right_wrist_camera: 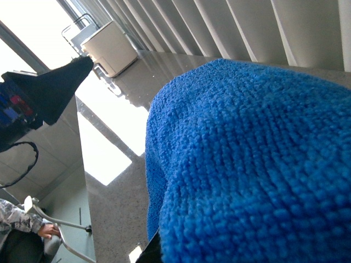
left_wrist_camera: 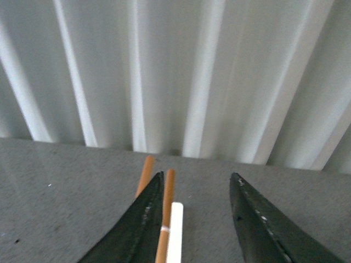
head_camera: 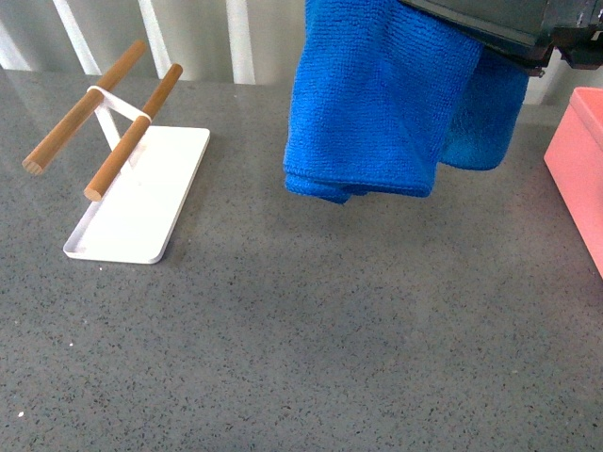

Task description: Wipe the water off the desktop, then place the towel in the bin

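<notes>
The blue towel (head_camera: 386, 94) hangs in folds above the speckled grey desktop (head_camera: 330, 320), clear of it, at the back right. My right gripper (head_camera: 499, 38) is shut on the towel's upper part; its fingertips are hidden by the cloth. In the right wrist view the towel (right_wrist_camera: 252, 164) fills most of the picture. The salmon-pink bin (head_camera: 579, 160) stands at the right edge, partly cut off, to the right of and lower than the towel. My left gripper (left_wrist_camera: 194, 219) is open and empty, low over the desktop (left_wrist_camera: 66, 186); it is out of the front view.
A flat white tray (head_camera: 141, 198) with two wooden bars (head_camera: 132, 151) stands at the back left; the bars (left_wrist_camera: 167, 208) also show between the left fingers (left_wrist_camera: 142, 219). A white ribbed wall (left_wrist_camera: 181, 71) runs behind the desktop.
</notes>
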### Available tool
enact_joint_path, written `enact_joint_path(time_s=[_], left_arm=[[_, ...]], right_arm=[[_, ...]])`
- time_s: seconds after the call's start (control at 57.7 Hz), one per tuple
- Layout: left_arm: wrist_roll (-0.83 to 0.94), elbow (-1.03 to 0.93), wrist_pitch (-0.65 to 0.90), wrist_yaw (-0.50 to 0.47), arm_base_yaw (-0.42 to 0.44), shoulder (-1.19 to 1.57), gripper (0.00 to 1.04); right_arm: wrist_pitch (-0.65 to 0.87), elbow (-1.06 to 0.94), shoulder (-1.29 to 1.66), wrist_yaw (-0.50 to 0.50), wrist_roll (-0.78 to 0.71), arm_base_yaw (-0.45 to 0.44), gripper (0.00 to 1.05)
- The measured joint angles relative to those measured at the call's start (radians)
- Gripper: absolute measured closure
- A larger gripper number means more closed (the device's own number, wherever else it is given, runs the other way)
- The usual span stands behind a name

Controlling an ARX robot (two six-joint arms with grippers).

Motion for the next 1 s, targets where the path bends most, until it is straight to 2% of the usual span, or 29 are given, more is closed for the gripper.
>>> enact_joint_path(time_s=[0.069,0.173,0.468,0.832,0.918,1.005], left_arm=[[0.011,-0.090,0.012,0.043,0.034,-0.055,0.85],[0.016,-0.163,0.019,0.084,0.066,-0.118,1.01],[0.025,-0.320,0.006,0.165,0.156,-0.296,1.01],[0.026,-0.433,-0.103,0.237,0.228,-0.515,1.01],[0.026,-0.449,-0.139,0.311,0.287,-0.568,1.01],[0.026,-0.468,-0.156,0.315,0.308,-0.605,1.01]], right_arm=[[-0.015,0.000,-0.002,-0.002,-0.009,0.002,1.01],[-0.038,-0.001,-0.009,-0.004,-0.019,-0.005,1.01],[-0.077,-0.003,-0.028,-0.004,-0.053,-0.025,1.01],[-0.106,-0.003,-0.034,0.000,-0.087,-0.049,1.01],[-0.109,-0.003,-0.034,0.003,-0.088,-0.050,1.01],[-0.114,-0.003,-0.034,0.006,-0.091,-0.049,1.01]])
